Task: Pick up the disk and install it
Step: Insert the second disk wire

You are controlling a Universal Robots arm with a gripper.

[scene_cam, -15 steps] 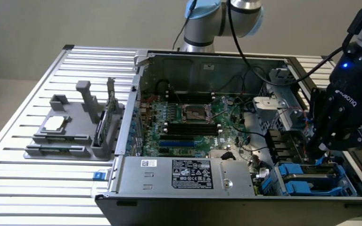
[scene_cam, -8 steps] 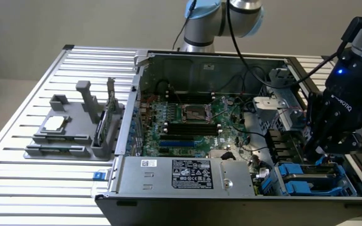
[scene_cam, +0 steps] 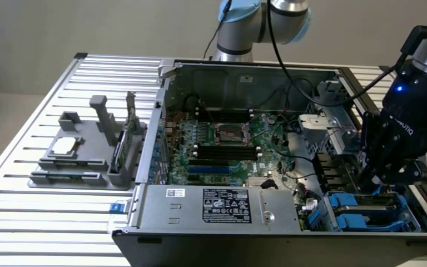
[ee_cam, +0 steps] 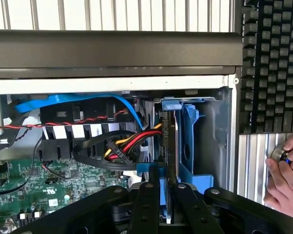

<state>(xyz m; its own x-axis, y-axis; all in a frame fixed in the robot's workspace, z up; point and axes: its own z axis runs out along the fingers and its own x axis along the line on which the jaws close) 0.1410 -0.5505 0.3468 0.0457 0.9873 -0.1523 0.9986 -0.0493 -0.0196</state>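
The disk [ee_cam: 167, 131] stands on edge in the drive bay at the corner of the open computer case, framed by its bright blue carrier bracket [ee_cam: 189, 141]. My gripper [ee_cam: 165, 197] is shut on the disk's near edge, one black finger on each side of it. In the exterior view, the gripper [scene_cam: 377, 186] reaches down into the case's front corner on the exterior view's right, just above the blue carrier [scene_cam: 351, 208]. My fingers hide the lower part of the disk.
Red, yellow and black cables [ee_cam: 119, 148] and a blue cable [ee_cam: 78, 101] lie beside the bay. The motherboard [scene_cam: 221, 139] and grey power-supply box [scene_cam: 224, 206] fill the case. A grey fixture [scene_cam: 80, 153] sits at the exterior view's left. A keyboard [ee_cam: 271, 63] and a person's hand [ee_cam: 283, 180] are outside the case wall.
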